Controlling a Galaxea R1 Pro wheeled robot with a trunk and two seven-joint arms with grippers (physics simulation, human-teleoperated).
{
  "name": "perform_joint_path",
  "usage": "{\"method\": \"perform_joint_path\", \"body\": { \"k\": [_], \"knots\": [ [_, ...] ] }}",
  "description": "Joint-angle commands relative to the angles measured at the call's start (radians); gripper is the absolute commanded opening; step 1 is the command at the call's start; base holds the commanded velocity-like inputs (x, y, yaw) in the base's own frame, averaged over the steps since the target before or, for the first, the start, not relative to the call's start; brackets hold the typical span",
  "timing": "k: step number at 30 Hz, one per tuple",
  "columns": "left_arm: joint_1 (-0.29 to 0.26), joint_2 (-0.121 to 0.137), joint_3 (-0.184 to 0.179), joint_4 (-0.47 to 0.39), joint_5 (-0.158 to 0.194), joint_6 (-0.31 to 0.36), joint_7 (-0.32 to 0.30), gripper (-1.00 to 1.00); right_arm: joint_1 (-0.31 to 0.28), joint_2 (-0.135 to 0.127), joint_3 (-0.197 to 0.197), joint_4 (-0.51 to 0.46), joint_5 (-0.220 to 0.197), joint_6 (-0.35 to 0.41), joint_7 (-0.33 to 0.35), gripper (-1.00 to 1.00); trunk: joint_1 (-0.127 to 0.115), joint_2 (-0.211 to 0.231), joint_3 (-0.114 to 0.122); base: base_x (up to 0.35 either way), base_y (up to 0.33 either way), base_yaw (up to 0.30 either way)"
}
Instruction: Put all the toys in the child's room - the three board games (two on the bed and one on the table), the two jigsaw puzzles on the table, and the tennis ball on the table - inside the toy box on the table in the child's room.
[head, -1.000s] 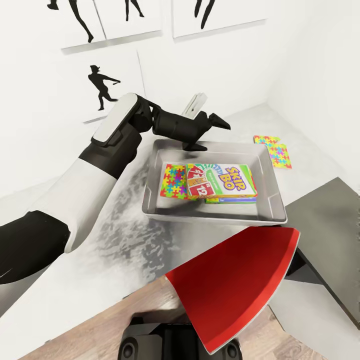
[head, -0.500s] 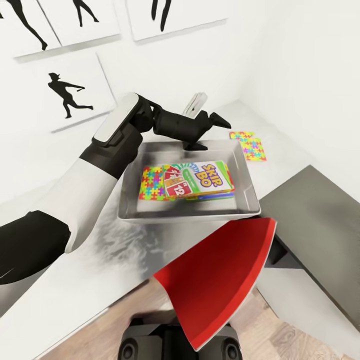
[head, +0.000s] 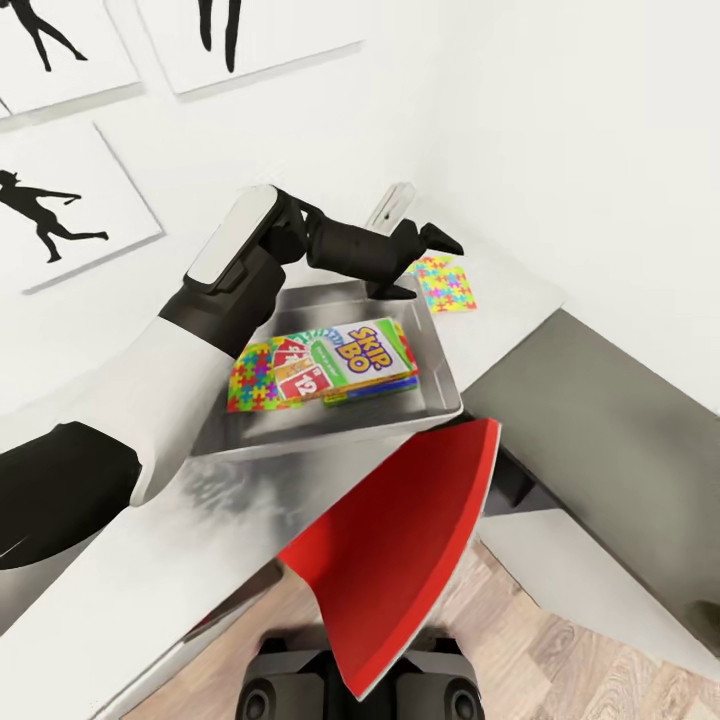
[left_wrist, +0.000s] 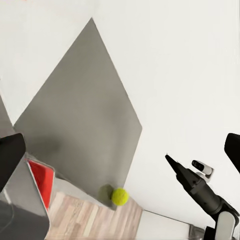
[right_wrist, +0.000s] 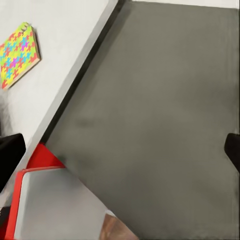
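While the left pincer (head: 420, 262) hangs released over the toy box (head: 440, 375), turn right toward the tennis ball on the grey table.

Bright, even, diffuse render light gives soft, faint shadows; the wrist views look slightly soft, without glare.
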Motion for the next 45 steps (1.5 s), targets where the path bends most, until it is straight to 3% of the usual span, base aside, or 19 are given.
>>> {"method": "perform_joint_path", "body": {
  "k": [1, 15, 45],
  "knots": [
    [0.0, 0.0, 0.0, -0.003, 0.01, -0.001, 0.01, 1.0, -0.002, 0.0, -0.001, 0.0, 0.009, 0.005, 0.009, 1.0, 0.001, -0.002, -0.001, 0.0, 0.0, -0.277],
    [0.0, 0.0, -0.002, -0.013, 0.008, -0.003, 0.01, 1.0, -0.002, 0.0, -0.001, 0.0, 0.009, 0.005, 0.009, 1.0, 0.001, -0.002, 0.003, 0.0, 0.0, -0.17],
    [0.0, -0.002, -0.004, -0.016, 0.008, -0.005, 0.01, 1.0, -0.004, -0.002, 0.01, 0.003, 0.016, 0.005, 0.001, 1.0, 0.001, -0.002, 0.004, -0.074, -0.104, -0.015]
  ]
}}
